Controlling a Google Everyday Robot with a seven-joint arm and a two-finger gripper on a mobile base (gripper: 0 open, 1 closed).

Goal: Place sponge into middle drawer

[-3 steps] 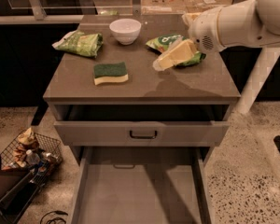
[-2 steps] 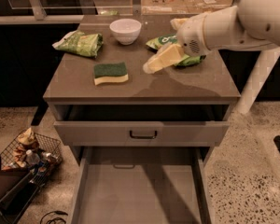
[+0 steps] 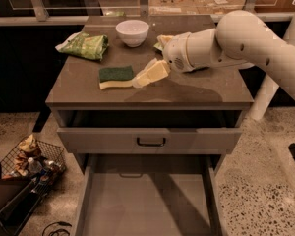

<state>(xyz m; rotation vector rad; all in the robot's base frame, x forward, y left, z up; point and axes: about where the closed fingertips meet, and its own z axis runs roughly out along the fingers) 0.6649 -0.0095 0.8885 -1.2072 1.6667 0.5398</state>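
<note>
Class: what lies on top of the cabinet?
A sponge, white bowl and green bag; the gripper is at the sponge's right end. The arm covers most of a second bag.

The gripper point(image 3: 141, 79), smooth matt cream plastic, sits at the right end of the sponge point(image 3: 115, 76): rough green scouring layer over porous pale foam. The countertop point(image 3: 201, 90) is smooth with a faint sheen, the middle drawer point(image 3: 142, 205) smooth matt grey, the bowl point(image 3: 132, 32) glossy white.
</note>
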